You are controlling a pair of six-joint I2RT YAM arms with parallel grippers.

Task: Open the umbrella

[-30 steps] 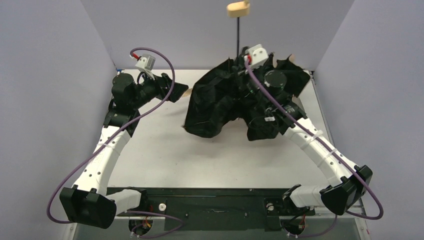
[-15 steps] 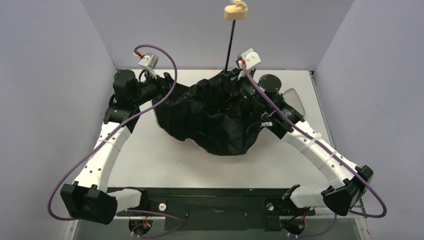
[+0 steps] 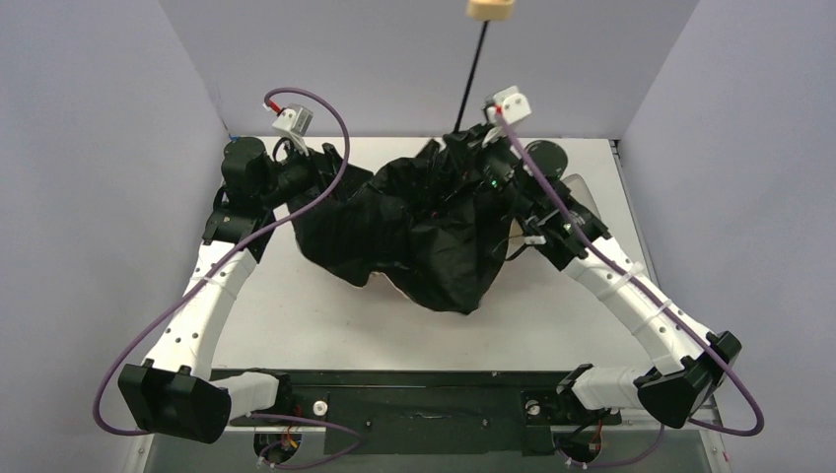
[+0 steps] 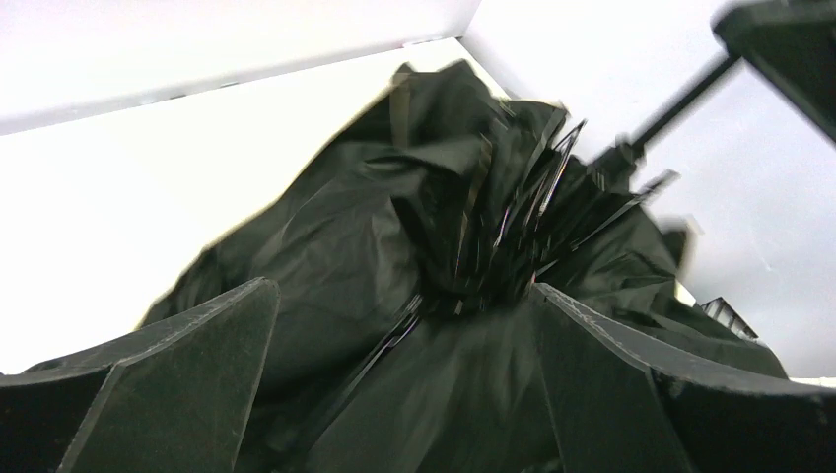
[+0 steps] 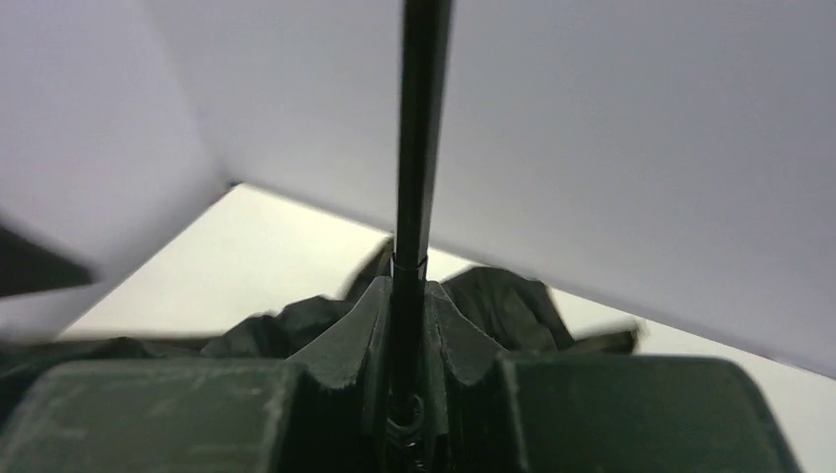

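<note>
- You're looking at the umbrella (image 3: 414, 236) held up as a crumpled black bundle above the middle-back of the table (image 3: 325, 315) — lining side up, with a sliver of tan fabric peeking out at its near edge.
- Its thin black shaft (image 3: 471, 79) is sticking up out of the bundle toward the back wall, leaning a little to the right, with the beige handle knob (image 3: 490, 9) at the top.
- Your right gripper (image 5: 406, 315) is pinching that shaft low down, just above the fabric, with its jaws drawn narrow around it.
- Your left gripper (image 4: 399, 291) is sitting at the bundle's left edge with its jaws spread wide — black cloth and bunched ribs are just ahead of its fingers (image 4: 197, 365), and you cannot tell whether they are touching.
</note>
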